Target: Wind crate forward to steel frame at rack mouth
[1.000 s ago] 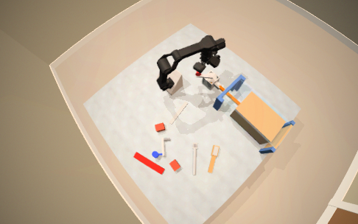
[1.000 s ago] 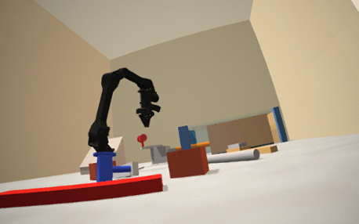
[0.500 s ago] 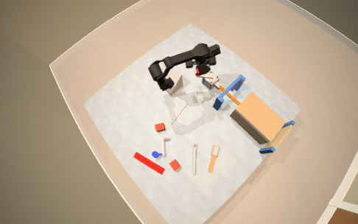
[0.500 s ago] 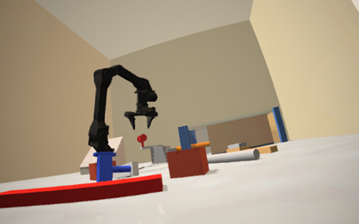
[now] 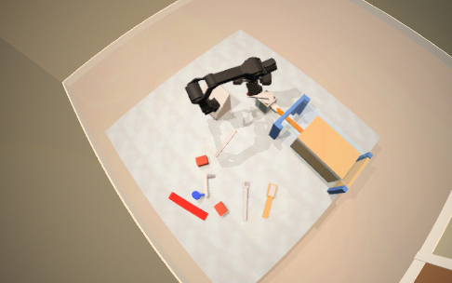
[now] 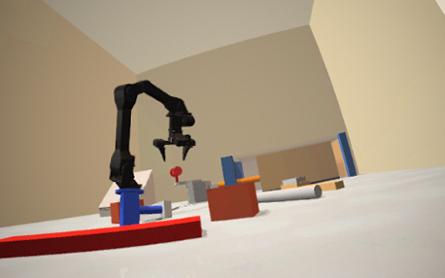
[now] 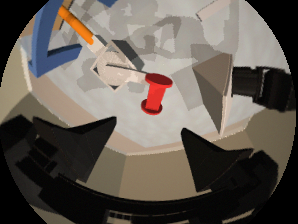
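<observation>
From my top view, the pale mottled table [image 5: 153,135] carries the boxy winch [image 5: 266,103] [image 6: 196,192] [image 7: 114,67] near upper centre. The blue rack frame [image 5: 292,115] stands to its right. Toward lower left I see a red bar [image 5: 188,206] [image 6: 95,238] with a small blue piece [image 5: 196,195] [image 6: 130,207] beside it. Two red blocks lie apart, and at lower centre a slim pale tool [image 5: 245,201] lies left of an orange-handled one [image 5: 268,205].

And here from above the arm [image 5: 231,74] covers most of the red knob, the square key's seat in the winch [image 5: 266,101] [image 6: 196,191] [image 7: 113,67] is too small to make out, and in the wrist view the blue rack frame hides the orange strap's far end!
</observation>
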